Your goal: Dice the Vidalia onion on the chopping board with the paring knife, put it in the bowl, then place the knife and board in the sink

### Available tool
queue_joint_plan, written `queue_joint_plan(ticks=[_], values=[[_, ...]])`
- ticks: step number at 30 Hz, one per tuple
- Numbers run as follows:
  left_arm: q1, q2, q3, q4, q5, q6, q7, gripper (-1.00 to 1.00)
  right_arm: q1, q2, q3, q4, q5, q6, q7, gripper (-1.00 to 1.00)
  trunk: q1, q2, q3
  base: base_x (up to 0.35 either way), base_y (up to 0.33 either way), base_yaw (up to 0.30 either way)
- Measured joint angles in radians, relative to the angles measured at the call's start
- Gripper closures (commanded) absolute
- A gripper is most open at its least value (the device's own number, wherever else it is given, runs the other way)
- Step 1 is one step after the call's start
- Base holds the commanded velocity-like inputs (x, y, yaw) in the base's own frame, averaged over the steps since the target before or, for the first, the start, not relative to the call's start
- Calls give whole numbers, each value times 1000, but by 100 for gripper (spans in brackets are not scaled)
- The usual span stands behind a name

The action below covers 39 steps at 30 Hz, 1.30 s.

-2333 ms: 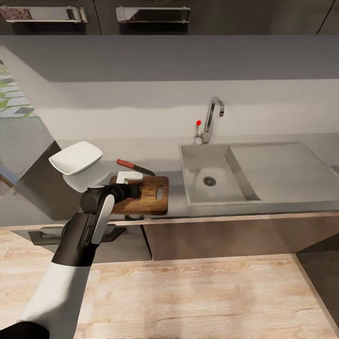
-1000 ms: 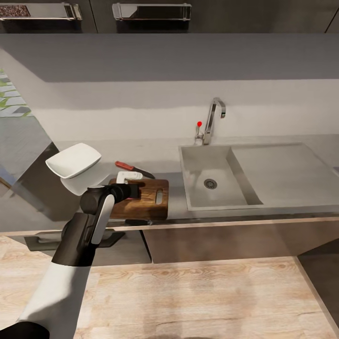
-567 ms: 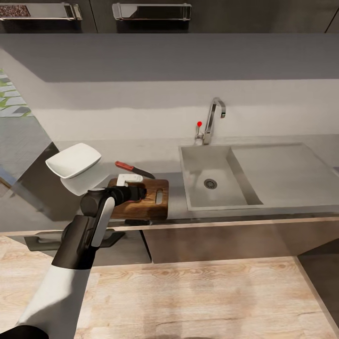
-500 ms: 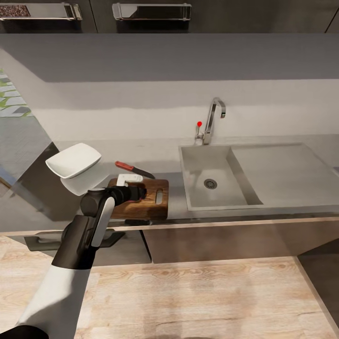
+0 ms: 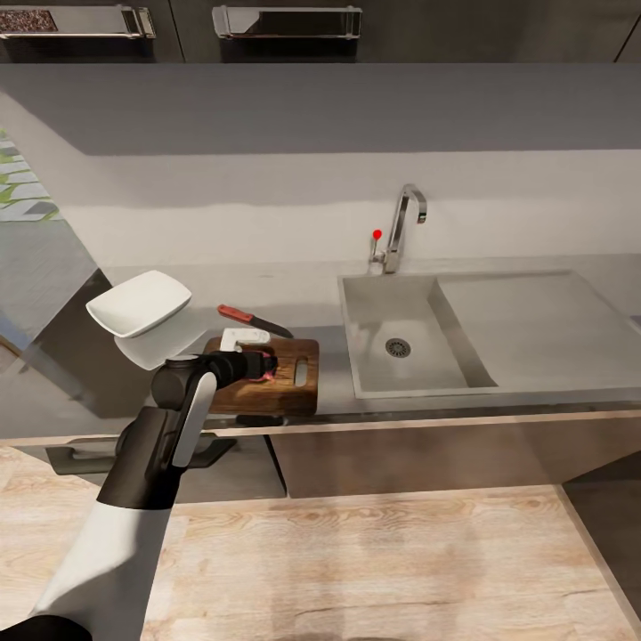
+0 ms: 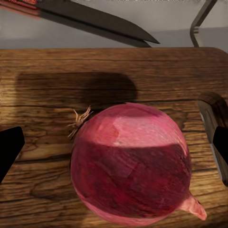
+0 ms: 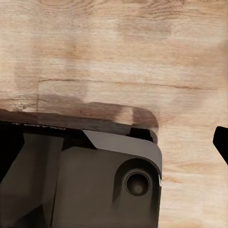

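I'm looking down on a glossy grey tabletop (image 5: 303,289) under a pale wall, with light wood flooring below. The sink (image 5: 401,331) is lying right of the chopping board (image 5: 285,378). The onion (image 6: 130,164), reddish here, is sitting on the board between my left end effector's (image 5: 267,365) released fingers. The paring knife (image 5: 254,320) and white bowl (image 5: 141,303) are resting behind. My right end effector is open and empty.

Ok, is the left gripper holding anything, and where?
Nothing: the left gripper is open, its fingers clear of the onion lying on the chopping board.
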Motion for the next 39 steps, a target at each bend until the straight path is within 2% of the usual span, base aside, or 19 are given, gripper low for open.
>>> queue_joint_plan(ticks=[7, 26, 39], values=[[0, 0, 1, -3, 0, 0, 0, -100, 0, 2, 0, 0, 0, 0, 0, -100, 0, 0, 2, 0, 0, 0], [0, -2, 2, -20, 0, 0, 0, -100, 0, 5, 0, 0, 0, 0, 0, -100, 0, 0, 31, -4, 0, 0], [0, -2, 3, -22, 0, 0, 0, -100, 0, 5, 0, 0, 0, 0, 0, -100, 1, 0, 52, -313, 0, 0]])
